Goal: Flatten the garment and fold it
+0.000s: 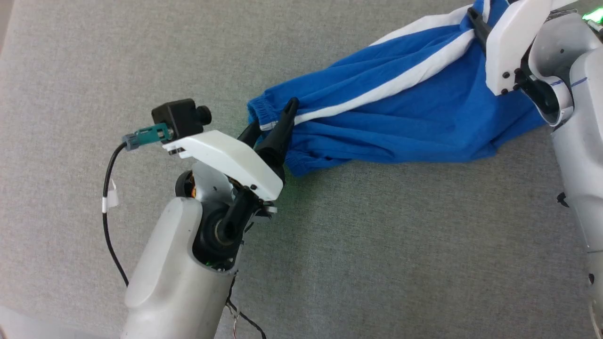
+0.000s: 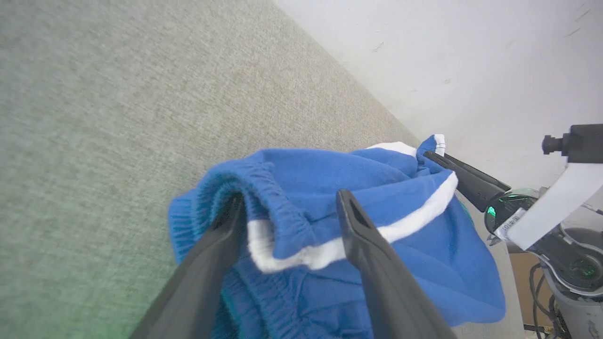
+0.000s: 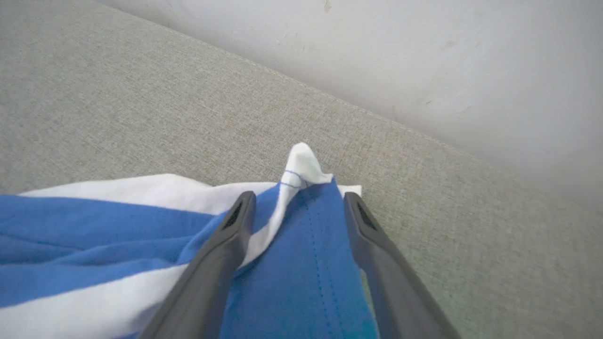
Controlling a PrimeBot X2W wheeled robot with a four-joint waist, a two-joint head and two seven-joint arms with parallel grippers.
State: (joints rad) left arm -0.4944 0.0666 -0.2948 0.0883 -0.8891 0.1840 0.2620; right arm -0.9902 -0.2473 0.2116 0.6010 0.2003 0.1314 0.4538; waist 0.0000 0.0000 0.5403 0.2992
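Where it lies on the grey surface (image 1: 141, 70), the garment (image 1: 405, 117) is drawn out into a long bundle. In the head view its long axis runs from the middle of the picture up to the top right corner. Its gathered elastic end points down-left, toward the left gripper (image 2: 289, 202), and its far corner points up-right, at the right gripper (image 3: 299, 197).

The left gripper's fingers (image 2: 372, 254) stand well apart, with the elastic band and a bit of white trim bunched in the gap; the jaws are open and do not pinch the cloth. The right gripper is also spread open, one finger on each side of a blue fold. A small white corner of the cloth stands up just past its fingertips.

The surface is a grey woven fabric, flat and plain. In both wrist views it ends at a stitched edge against a pale wall (image 3: 424, 56) with a few faint marks. A black cable (image 1: 107, 197) hangs beside the left arm.

The garment is bright blue soft cloth, creased lengthwise. A white stripe (image 1: 391, 87) runs along it, with a second white band on its far edge. The elastic end is ribbed and puckered. A line of blue stitching shows in the right wrist view.
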